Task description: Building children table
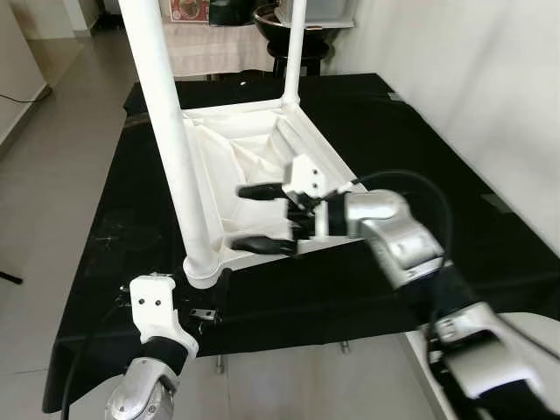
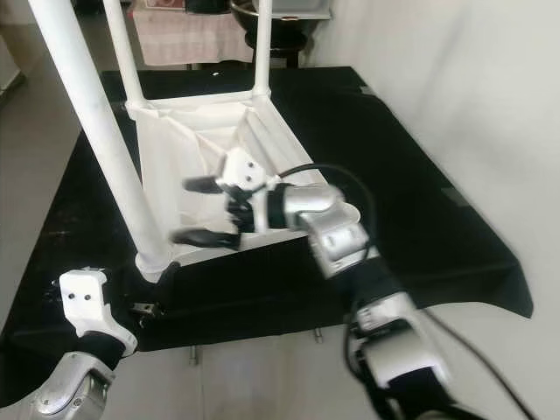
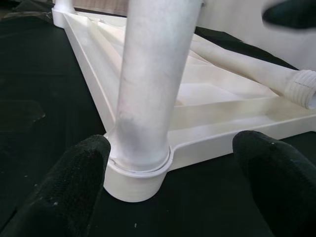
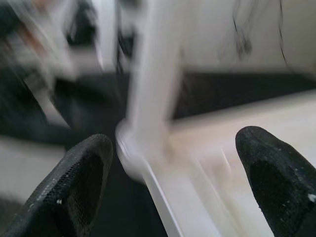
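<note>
The tabletop [image 1: 262, 166] lay upside down on the black cloth [image 1: 420, 131] (legs up for fitting). The right gripper [image 1: 264, 219] hovered open over it; the left gripper [image 3: 168, 197] spread around the near leg [image 1: 171, 131], not touching it.

I was working in a home: a tiled floor [image 1: 52, 175], a plain white wall [image 1: 472, 79], and a cloth-covered table [image 1: 210, 48] with a dark stool [image 1: 297, 54] behind.

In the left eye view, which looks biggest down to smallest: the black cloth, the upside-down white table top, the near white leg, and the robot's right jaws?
1. Black cloth.
2. Upside-down table top.
3. Near leg, though nearness to the camera enlarges it.
4. Right gripper, jaws open.
</note>
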You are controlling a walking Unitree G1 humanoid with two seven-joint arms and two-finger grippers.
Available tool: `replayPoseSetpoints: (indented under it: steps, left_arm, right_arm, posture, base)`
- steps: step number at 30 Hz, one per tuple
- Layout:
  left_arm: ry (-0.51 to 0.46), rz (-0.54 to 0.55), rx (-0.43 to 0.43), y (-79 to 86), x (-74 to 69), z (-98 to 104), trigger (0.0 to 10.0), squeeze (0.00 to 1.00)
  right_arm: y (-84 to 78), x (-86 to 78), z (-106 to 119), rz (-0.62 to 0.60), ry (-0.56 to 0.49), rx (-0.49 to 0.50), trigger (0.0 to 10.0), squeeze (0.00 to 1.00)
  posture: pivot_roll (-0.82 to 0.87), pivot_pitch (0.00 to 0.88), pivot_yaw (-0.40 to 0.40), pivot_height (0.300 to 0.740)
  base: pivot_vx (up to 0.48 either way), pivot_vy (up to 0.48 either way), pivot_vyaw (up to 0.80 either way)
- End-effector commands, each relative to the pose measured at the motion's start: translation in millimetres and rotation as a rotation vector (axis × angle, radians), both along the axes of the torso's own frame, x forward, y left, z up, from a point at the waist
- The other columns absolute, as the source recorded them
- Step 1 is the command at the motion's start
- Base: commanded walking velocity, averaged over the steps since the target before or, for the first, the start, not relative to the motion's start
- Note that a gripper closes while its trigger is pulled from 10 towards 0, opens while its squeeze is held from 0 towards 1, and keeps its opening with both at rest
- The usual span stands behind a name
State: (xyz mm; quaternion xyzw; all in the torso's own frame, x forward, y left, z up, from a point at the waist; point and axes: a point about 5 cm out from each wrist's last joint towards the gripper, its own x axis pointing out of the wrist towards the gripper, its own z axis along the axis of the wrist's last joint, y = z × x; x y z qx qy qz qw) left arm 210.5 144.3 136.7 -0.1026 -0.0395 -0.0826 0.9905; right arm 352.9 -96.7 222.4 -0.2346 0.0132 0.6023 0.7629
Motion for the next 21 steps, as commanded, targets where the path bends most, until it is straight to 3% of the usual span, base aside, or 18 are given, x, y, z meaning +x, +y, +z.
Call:
replayPoseSetpoints:
  steps: [1,4,5,7,13,21]
  left_arm:
    - [0.016,-0.004,-0.003,0.5,-0.5,-4,10.0,0.0]
    - [0.017,-0.005,-0.002,0.6,-0.5,-4,10.0,0.0]
    - [0.018,-0.006,0.002,0.7,-0.6,-5,10.0,0.0]
    - [0.018,-0.006,0.003,0.8,-0.7,-5,10.0,0.0]
    - [0.019,-0.005,0.004,0.5,-1.2,-5,10.0,0.0]
    - [0.017,-0.001,0.002,0.2,-1.6,-4,10.0,0.0]
  right_arm:
    - [-1.8,11.0,-7,-0.08,-0.029,-0.118,10.0,0.0]
    - [-5.0,18.2,-14,-0.141,-0.033,-0.215,10.0,0.0]
    - [-3.0,22.3,-22,-0.178,-0.03,-0.315,10.0,0.0]
    - [-1.3,22.9,-25,-0.184,-0.023,-0.341,10.0,0.0]
    - [-2.3,17.2,-32,-0.079,0.021,-0.465,10.0,0.0]
    - [-27.6,30.0,-40,-0.199,0.023,-0.702,10.0,0.0]
  posture:
    - [0.06,0.08,-0.058,0.74]
    - [0.06,0.08,-0.058,0.74]
    - [0.07,0.076,-0.057,0.74]
    - [0.07,0.076,-0.057,0.74]
    - [0.07,0.077,-0.062,0.74]
    - [0.07,0.082,-0.065,0.74]
  base:
    - [0.0,0.0,0.0]
    - [0.0,0.0,0.0]
    - [0.0,0.0,0.0]
    - [0.0,0.0,0.0]
    - [0.0,0.0,0.0]
    - [0.0,0.0,0.0]
